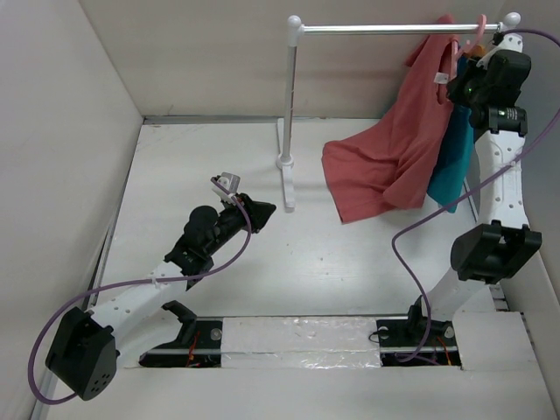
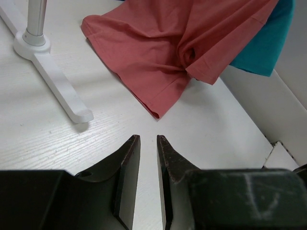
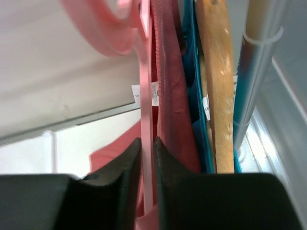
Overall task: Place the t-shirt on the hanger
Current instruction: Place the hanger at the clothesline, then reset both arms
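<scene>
Your right gripper [image 3: 147,143] is up at the right end of the rail [image 1: 394,29], jaws straddling the thin pink bar of the hanger [image 3: 146,105]; can't tell if they pinch it. The t-shirt [image 1: 385,166] hangs there, hem trailing onto the table [image 1: 262,262], beside the teal shirt [image 1: 453,162]. Your left gripper [image 2: 148,139] hovers low, jaws a slit apart, empty.

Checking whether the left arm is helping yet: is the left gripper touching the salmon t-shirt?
Apart. In the left wrist view, bare table lies between the left gripper and the nearest hem of the t-shirt.
</scene>
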Robot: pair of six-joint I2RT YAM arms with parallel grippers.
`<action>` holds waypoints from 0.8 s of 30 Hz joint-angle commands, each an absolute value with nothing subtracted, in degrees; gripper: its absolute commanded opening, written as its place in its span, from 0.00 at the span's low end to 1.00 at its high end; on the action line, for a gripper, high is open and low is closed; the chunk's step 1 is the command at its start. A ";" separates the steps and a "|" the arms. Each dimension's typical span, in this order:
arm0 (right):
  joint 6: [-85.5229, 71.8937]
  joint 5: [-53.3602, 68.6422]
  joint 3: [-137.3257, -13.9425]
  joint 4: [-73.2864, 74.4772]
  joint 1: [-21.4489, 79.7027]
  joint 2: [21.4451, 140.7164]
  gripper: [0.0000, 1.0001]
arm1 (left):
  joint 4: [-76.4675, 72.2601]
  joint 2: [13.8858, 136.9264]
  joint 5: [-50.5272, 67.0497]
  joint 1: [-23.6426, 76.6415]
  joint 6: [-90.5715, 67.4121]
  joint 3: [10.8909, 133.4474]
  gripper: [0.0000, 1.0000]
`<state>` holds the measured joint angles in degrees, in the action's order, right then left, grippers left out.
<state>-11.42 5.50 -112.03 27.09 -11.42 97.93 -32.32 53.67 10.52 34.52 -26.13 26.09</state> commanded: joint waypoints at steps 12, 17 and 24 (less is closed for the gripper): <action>-13.36 2.29 -112.68 24.35 -9.15 85.71 0.89 | -33.66 53.61 10.10 34.72 -26.63 28.12 0.49; -14.67 2.89 -105.92 20.13 -7.04 72.38 1.00 | -34.10 52.65 10.46 34.72 -26.63 27.60 0.54; -18.02 17.72 -79.83 5.02 2.28 46.63 1.00 | -36.12 49.83 9.49 34.72 -26.19 25.67 0.58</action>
<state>-16.23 9.80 -86.35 13.74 -0.49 53.45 -32.27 51.64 9.87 34.52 -26.41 26.06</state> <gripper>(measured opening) 0.999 0.571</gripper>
